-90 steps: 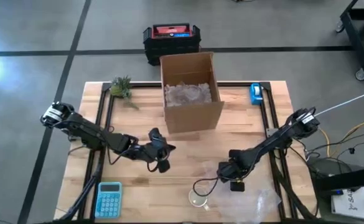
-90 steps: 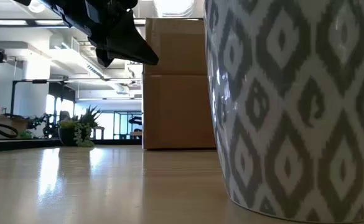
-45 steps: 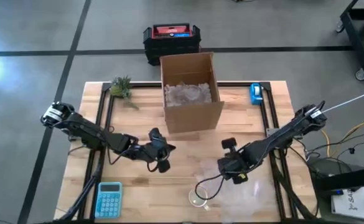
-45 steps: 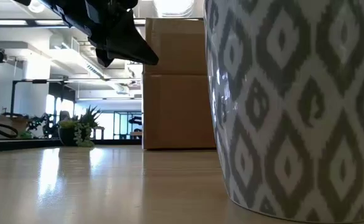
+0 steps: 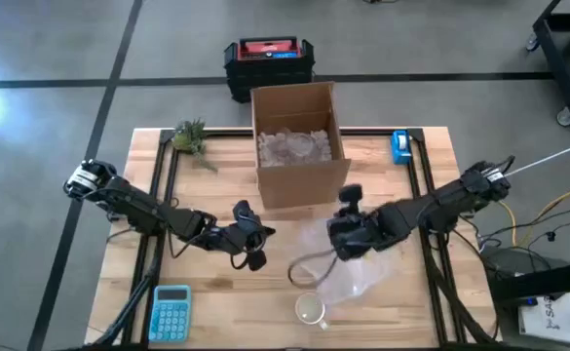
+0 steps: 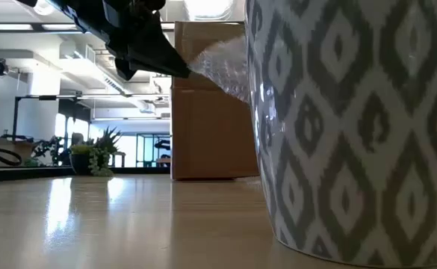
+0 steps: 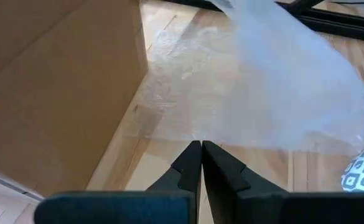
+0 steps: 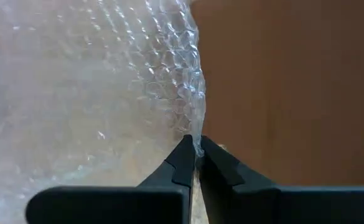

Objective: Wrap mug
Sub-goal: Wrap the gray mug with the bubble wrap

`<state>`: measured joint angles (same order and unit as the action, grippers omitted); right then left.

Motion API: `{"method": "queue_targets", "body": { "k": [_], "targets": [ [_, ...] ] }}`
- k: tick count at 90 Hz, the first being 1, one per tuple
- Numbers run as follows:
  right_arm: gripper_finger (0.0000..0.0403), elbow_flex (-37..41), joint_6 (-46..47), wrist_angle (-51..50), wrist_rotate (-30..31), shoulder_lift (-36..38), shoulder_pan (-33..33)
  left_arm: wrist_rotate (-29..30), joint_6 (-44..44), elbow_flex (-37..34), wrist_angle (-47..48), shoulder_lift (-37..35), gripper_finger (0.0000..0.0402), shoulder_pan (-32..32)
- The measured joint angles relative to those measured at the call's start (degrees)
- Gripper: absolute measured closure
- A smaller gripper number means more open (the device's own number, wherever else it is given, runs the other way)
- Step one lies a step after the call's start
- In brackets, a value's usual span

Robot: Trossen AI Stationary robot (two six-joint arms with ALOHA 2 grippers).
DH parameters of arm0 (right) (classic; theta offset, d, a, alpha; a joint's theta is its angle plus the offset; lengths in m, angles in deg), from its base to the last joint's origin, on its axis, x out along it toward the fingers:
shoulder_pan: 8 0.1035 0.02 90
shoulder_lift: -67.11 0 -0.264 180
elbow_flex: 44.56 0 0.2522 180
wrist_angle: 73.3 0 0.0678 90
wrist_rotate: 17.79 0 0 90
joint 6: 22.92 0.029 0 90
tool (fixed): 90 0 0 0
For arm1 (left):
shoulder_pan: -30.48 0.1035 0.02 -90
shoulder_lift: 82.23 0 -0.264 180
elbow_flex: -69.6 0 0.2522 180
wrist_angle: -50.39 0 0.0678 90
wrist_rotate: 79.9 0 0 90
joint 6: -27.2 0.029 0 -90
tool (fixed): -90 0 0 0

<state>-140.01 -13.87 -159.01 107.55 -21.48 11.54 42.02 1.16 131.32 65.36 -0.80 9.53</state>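
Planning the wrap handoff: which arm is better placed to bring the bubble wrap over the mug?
Right: the right gripper is shut on the bubble wrap, well behind the mug, near the box. The left gripper is shut, empty.

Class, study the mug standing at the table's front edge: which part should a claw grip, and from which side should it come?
Probably the rim, from straight above. The mug stands upright with its mouth open to the overhead camera, so one finger can drop inside and one outside. The bubble wrap held by the right claw lies close on its right, so the left side looks freer.
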Motion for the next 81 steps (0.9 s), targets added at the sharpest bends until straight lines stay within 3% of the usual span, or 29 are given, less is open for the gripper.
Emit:
{"method": "queue_targets", "body": {
  "k": [18, 27, 48, 63, 81],
  "targets": [
    [0.0403, -0.91, 14.63, -15.79, 0.45, 0.13, -2.46, -0.02, -1.19, 0.00, 0.11, -0.09, 0.0402, -0.02],
    [0.0403, -1.09, 18.66, -18.12, -0.24, 0.48, -2.46, -0.19, -1.72, 0.62, 0.31, -0.60, 0.0402, -0.07],
    [0.0403, -1.19, 17.70, -3.47, -8.36, 2.56, -2.43, -1.58, -0.25, 4.97, 0.18, -1.01, 0.0402, -0.13],
    [0.0403, -1.19, 11.17, 5.94, -8.83, 2.57, -2.46, -4.05, 2.98, 8.74, 0.29, -0.98, 0.0402, -0.13],
    [0.0403, -1.19, 8.86, 7.57, -8.83, 2.34, -2.46, -6.61, 6.00, 12.12, 0.33, -1.01, 0.0396, 0.49]
  ]
}}
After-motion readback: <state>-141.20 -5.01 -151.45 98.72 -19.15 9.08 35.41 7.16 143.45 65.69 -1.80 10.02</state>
